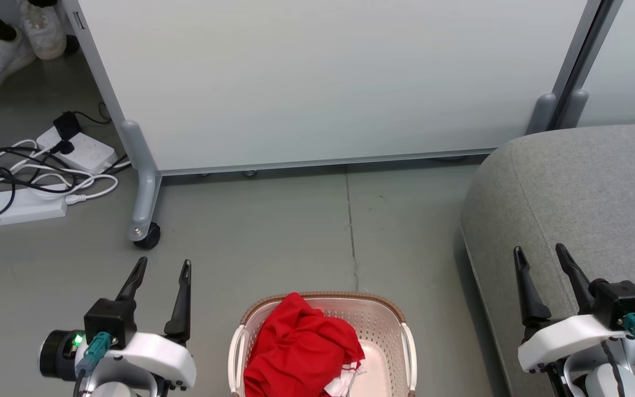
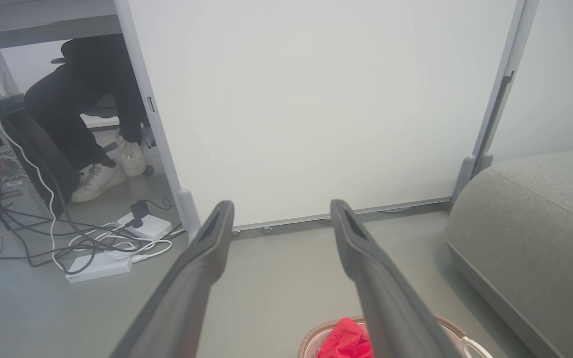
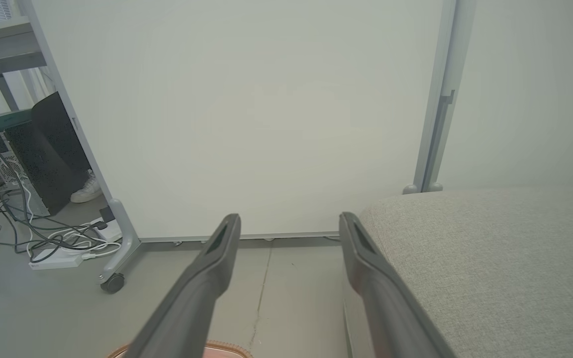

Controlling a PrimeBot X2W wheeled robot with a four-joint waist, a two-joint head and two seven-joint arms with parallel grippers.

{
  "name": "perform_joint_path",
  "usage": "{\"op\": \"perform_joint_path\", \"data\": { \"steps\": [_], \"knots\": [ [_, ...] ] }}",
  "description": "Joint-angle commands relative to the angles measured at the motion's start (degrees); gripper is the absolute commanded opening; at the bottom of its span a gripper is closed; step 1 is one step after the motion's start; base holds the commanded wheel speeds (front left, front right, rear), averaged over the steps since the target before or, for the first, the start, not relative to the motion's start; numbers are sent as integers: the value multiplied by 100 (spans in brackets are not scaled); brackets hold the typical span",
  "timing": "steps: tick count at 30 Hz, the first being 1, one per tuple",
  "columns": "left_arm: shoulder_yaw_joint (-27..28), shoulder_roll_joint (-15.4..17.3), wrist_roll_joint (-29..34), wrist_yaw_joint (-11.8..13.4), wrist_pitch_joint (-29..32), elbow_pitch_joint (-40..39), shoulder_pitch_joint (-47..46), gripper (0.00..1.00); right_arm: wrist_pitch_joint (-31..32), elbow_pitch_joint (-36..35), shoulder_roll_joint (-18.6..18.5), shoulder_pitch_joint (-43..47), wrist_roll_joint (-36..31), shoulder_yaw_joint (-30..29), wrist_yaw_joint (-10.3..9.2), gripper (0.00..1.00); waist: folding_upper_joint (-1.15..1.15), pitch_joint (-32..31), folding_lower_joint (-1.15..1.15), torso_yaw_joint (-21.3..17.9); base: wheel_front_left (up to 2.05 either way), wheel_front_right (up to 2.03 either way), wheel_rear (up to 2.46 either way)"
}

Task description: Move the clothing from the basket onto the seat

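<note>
Left gripper (image 1: 164, 262) and right gripper (image 1: 538, 249) flank basket (image 1: 383, 303), fingers apart, empty; basket's near end and clothing (image 1: 301, 342) cut off.

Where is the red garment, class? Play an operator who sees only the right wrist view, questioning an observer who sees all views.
Observer: The red garment lies bunched in the basket, on its left side.
Operator: Is my left pincer holding anything?
Observer: No, the left pincer is open and empty, over the floor left of the basket.
Operator: How full is the basket?
Observer: Its right half is bare.
</note>
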Motion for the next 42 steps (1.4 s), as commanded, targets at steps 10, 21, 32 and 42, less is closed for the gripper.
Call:
{"op": "perform_joint_path", "data": {
  "steps": [10,21,32,42],
  "knots": [
    [-444,-206,187,-179,17,-14,-887,100,16,-423,-118,-410,-42,13,12,100,0,878,0,-133,0,0,0],
    [-1361,-561,399,-603,329,1624,-2464,100,-56,-1228,-23,-1249,-117,148,11,100,0,2798,0,-618,0,0,0],
    [-2220,-624,419,-958,908,3510,-3763,100,-93,-1729,187,-1718,-66,470,11,100,0,4152,0,-1218,0,0,0],
    [-2588,-424,503,-869,1243,5048,-4636,100,-97,-2375,312,-1608,243,884,11,100,0,5036,0,-1913,0,0,0]
  ]
}}
